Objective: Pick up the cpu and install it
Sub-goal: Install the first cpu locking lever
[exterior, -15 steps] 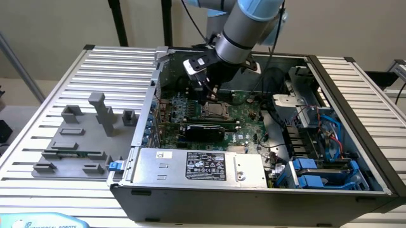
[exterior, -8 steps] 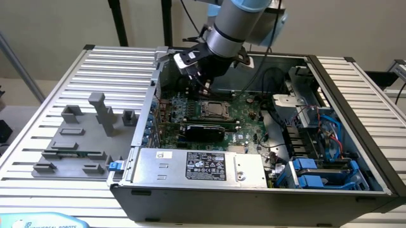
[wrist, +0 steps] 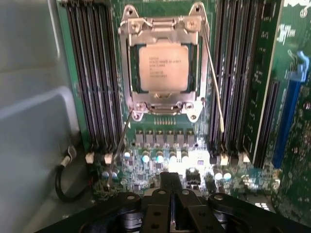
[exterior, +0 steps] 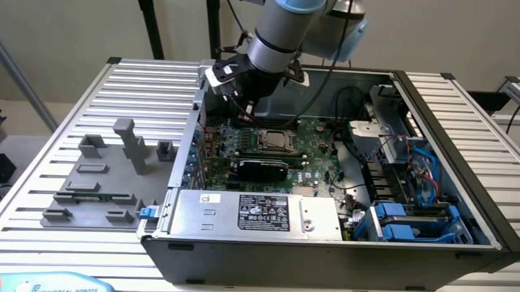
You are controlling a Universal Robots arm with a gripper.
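lying flat, printed top up, cpu sits inside socket frame.

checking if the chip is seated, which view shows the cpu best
The wrist view: the cpu faces the camera squarely inside its socket frame, its printed top plain. The exterior view shows it as a small pale square on the motherboard.

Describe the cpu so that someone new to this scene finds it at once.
Look into the open computer case at the green motherboard. On it, between rows of long dark memory slots, sits a square metal socket frame. The cpu lies inside that frame: the flat pale silver square with printed text, unlike anything around it.
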